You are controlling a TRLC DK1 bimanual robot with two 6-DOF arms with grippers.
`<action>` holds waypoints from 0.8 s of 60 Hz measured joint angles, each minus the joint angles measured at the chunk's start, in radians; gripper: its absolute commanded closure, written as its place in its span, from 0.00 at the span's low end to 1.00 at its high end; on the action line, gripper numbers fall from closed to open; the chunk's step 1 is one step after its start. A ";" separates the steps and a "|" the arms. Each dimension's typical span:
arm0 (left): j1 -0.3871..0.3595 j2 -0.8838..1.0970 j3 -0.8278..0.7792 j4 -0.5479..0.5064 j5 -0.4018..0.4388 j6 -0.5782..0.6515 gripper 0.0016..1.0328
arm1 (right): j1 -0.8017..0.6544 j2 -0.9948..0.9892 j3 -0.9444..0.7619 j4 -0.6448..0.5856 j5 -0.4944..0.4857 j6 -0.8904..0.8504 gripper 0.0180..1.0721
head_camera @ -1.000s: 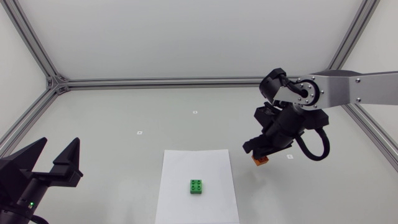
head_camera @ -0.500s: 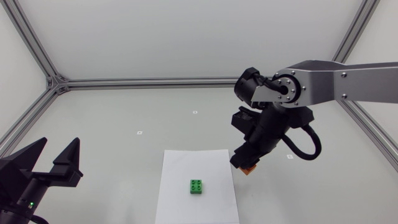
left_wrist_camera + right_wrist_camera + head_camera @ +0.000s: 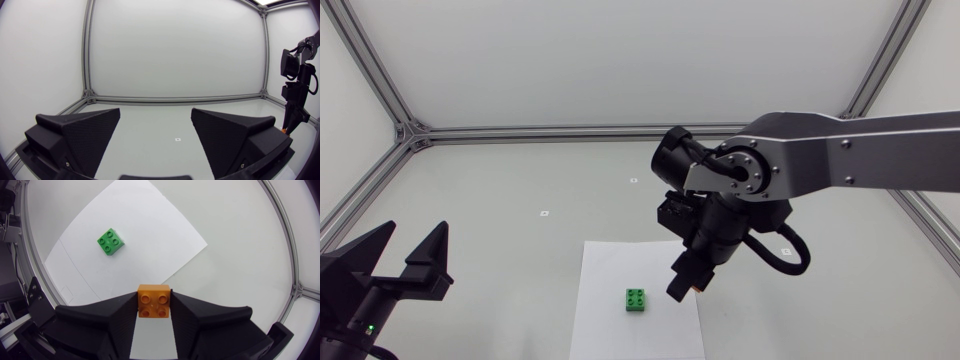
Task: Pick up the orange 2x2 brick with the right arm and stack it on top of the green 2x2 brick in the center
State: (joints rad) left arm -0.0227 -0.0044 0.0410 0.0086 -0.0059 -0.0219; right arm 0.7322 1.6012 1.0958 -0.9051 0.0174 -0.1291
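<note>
End effector grips orange brick; green brick ahead

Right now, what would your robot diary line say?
right fingers: shut on orange 2x2 brick | green 2x2 brick: on white paper, uncovered | left fingers: open, empty | stack: not yet done

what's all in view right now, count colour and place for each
table: 1, pale grey, under everything
sheet of paper: 1, white, flat at the table's centre front
green 2x2 brick: 1, green, studs up on the sheet of paper
orange 2x2 brick: 1, orange, held up near the sheet of paper's right edge
right gripper: 1, black, shut on the orange 2x2 brick
left gripper: 1, black, open, at the table's left front
</note>
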 measured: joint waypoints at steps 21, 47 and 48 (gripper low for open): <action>0.000 0.000 0.000 0.000 0.000 0.000 0.04 | 0.140 0.043 0.015 0.049 0.040 -0.084 0.90; 0.000 0.000 0.000 0.000 0.000 0.000 0.04 | 0.204 0.124 0.060 0.092 0.040 -0.248 0.90; 0.000 0.000 0.000 0.000 0.000 0.000 0.04 | 0.205 0.127 0.064 0.092 0.040 -0.253 0.90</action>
State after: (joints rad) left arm -0.0223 -0.0044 0.0410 0.0090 -0.0059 -0.0219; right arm 0.9375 1.7287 1.1603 -0.8127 0.0570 -0.3824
